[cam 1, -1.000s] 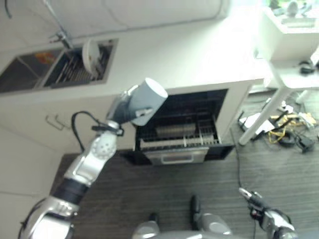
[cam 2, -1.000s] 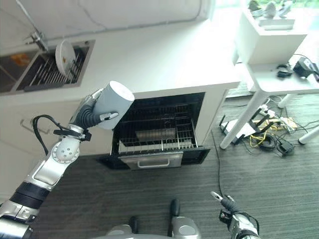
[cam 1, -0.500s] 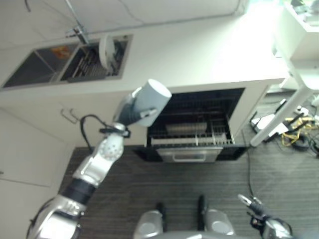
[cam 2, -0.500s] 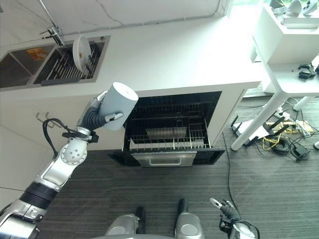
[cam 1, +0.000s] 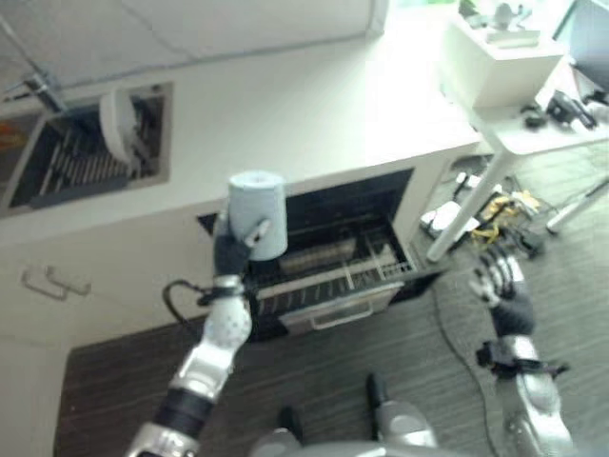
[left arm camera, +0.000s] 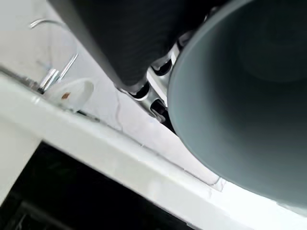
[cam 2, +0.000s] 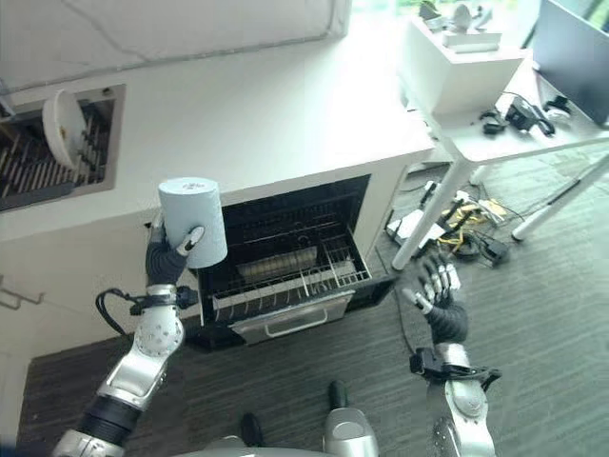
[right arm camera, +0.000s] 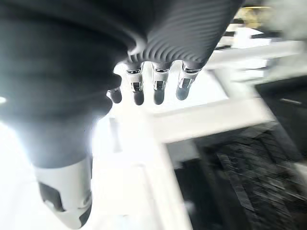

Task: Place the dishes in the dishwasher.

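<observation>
In the left eye view, a pale blue cup is held upside down in the left hand, its long axis near vertical, with the thumb laid across its front. The cup is seen above the left front corner of the open dishwasher, whose lower rack is drawn out over the dark floor. The move ahead is judged to turn on this: the rack lies below and to the right of the cup, so the cup has to be lowered and carried rightward. The right hand is raised over the floor, well apart from the rack, so the left hand is the nearer one.

In the right eye view, the left hand's fingers are seen curled round the lower part of the cup. The right hand is shown with its fingers spread and nothing in them. A white plate stands on edge in the sink rack, set into the white bench. A white table stands near the dishwasher's right side.

In the left wrist view, the cup's rounded wall is seen close against the hand, with the bench edge below it.

In the right wrist view, the right hand's fingers are held straight, touching nothing.
</observation>
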